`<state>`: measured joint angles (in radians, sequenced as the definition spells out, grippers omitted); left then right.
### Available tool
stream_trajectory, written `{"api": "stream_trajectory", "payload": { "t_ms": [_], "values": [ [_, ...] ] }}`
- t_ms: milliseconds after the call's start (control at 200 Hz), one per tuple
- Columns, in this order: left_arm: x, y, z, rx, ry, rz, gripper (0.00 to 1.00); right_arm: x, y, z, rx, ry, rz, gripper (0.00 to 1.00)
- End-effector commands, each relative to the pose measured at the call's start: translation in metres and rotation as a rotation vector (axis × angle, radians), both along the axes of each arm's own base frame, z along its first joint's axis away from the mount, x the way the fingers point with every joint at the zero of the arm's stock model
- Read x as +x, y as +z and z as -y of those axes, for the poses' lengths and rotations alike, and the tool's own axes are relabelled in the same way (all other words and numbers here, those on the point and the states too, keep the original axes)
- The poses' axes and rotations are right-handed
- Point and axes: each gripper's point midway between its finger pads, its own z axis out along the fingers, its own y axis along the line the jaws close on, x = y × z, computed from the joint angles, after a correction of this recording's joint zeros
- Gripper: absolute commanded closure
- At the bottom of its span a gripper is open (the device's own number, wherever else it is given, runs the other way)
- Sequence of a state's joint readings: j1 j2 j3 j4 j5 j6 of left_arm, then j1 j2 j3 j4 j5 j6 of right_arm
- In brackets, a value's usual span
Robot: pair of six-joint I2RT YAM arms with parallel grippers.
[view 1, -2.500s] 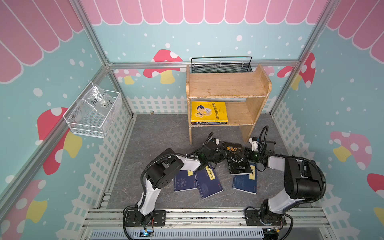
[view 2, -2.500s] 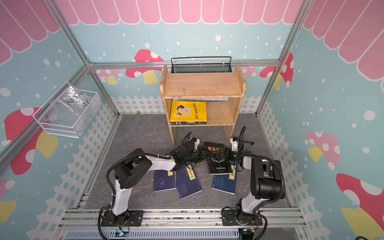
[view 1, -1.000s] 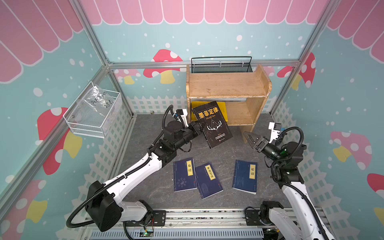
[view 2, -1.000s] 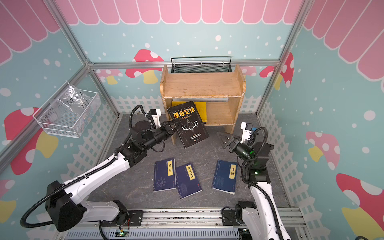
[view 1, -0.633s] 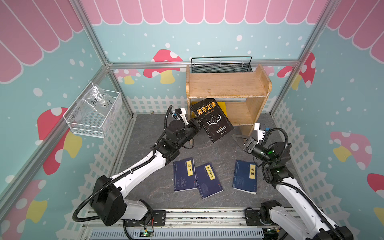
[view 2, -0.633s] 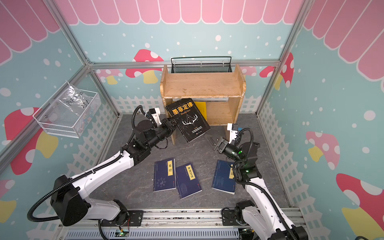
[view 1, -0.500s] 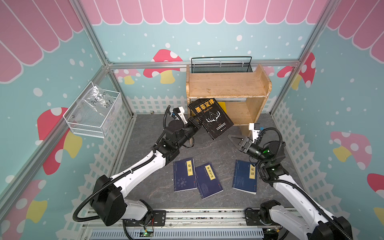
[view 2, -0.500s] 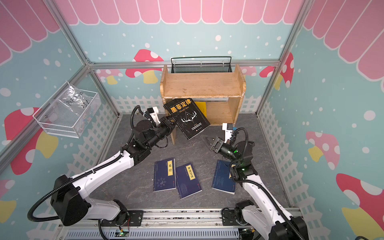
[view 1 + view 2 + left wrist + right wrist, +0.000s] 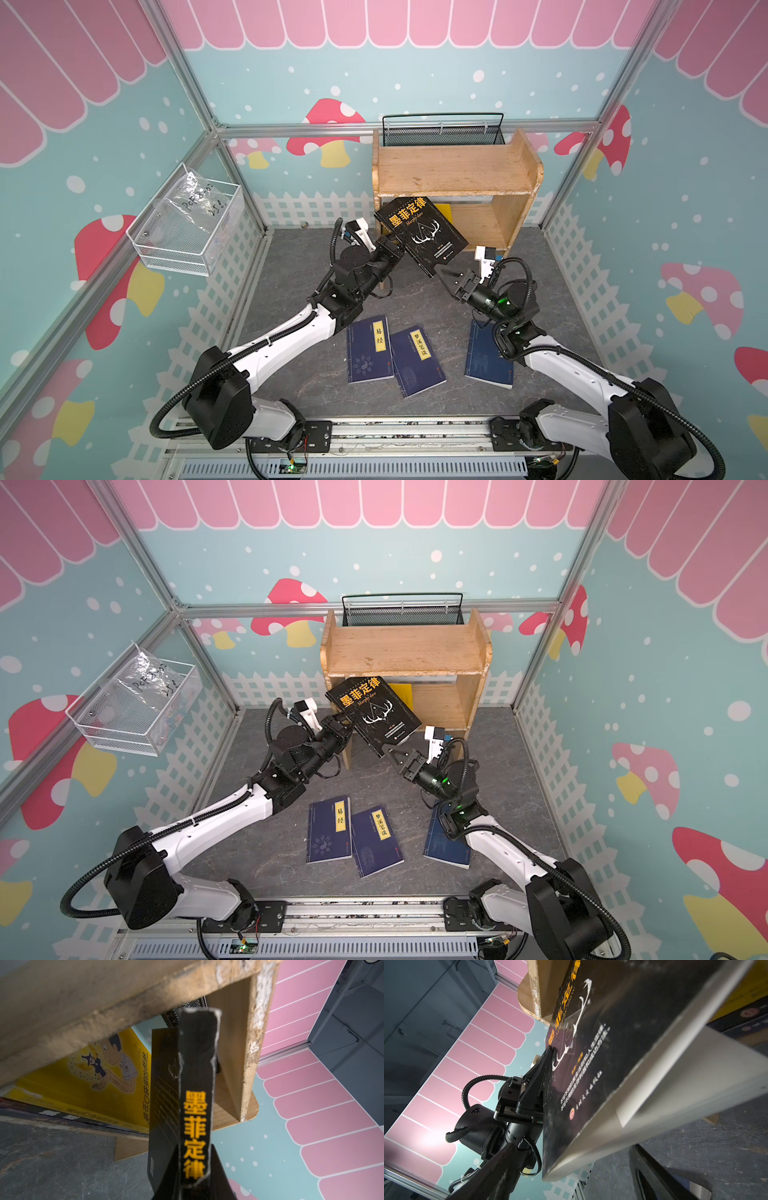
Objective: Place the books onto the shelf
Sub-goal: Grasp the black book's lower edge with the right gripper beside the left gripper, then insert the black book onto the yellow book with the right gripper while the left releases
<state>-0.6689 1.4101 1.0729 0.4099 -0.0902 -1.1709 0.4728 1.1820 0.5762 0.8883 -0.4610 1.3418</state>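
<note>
The black book (image 9: 424, 232) (image 9: 374, 710) is off the table, held tilted with its cover facing up, in front of the left end of the shelf (image 9: 453, 170) (image 9: 405, 650). In both top views its upper corner reaches in under the front edge of the shelf's top board. The left claw (image 9: 395, 245) (image 9: 347, 721) is clamped on the book at the spine. The left wrist view shows the spine (image 9: 195, 1093) rising from between the two fingers, and the right wrist view shows that claw (image 9: 548, 1059) pinching the cover (image 9: 612, 1043). The right claw (image 9: 446, 274) (image 9: 392, 752) sits just under the book's lower corner with its jaws spread wide. In the right wrist view that corner lies between the two fingers, and I cannot tell whether either one touches it. The shelf stands at the table's (image 9: 299, 291) back edge, right of the middle, with a black mesh basket (image 9: 442, 131) behind it. A yellow book (image 9: 442, 210) (image 9: 93, 1076) lies flat on the lower tier, on top of a darker book. Three navy books (image 9: 370, 353) (image 9: 417, 361) (image 9: 486, 361) lie flat near the middle of the table's front edge, the rightmost partly under the right arm. A white wire basket (image 9: 187, 232) hangs on the left wall.
</note>
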Motion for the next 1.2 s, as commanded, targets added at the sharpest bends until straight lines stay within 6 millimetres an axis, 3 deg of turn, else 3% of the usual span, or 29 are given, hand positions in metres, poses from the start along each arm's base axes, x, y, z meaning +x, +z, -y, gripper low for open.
{"api": "stream_trajectory", "payload": {
  "t_ms": [0,110,265,465,570,735,875,1026,1196],
  "values": [
    [-0.004,0.037,-0.003,-0.099,0.027,0.098,1.00,0.007,0.015,-0.003,0.057,-0.044,0.021,0.19],
    [-0.002,0.034,-0.002,-0.100,0.042,0.095,1.00,0.008,0.013,-0.007,0.077,-0.061,0.010,0.27],
    [-0.001,0.030,0.002,-0.095,0.056,0.092,1.00,0.012,0.016,0.003,0.110,-0.151,0.013,0.59],
    [-0.002,0.028,0.006,-0.086,0.061,0.096,1.00,0.021,0.024,0.017,0.129,-0.254,0.023,0.82],
    [-0.003,0.025,0.008,-0.071,0.051,0.084,0.98,0.028,0.028,0.019,0.078,-0.297,0.036,0.87],
    [-0.005,0.014,0.006,-0.025,0.052,0.062,0.66,0.040,0.030,0.025,-0.016,-0.328,0.027,0.90],
    [-0.009,0.005,0.000,0.054,0.061,0.039,0.47,0.052,0.033,0.035,-0.078,-0.306,0.031,0.90],
    [-0.014,-0.009,-0.012,0.106,0.076,0.006,0.37,0.064,0.031,0.042,-0.115,-0.268,0.027,0.90],
    [-0.027,-0.022,-0.028,0.182,0.087,-0.013,0.33,0.074,0.036,0.039,-0.173,-0.195,0.060,0.89]
  ]
}}
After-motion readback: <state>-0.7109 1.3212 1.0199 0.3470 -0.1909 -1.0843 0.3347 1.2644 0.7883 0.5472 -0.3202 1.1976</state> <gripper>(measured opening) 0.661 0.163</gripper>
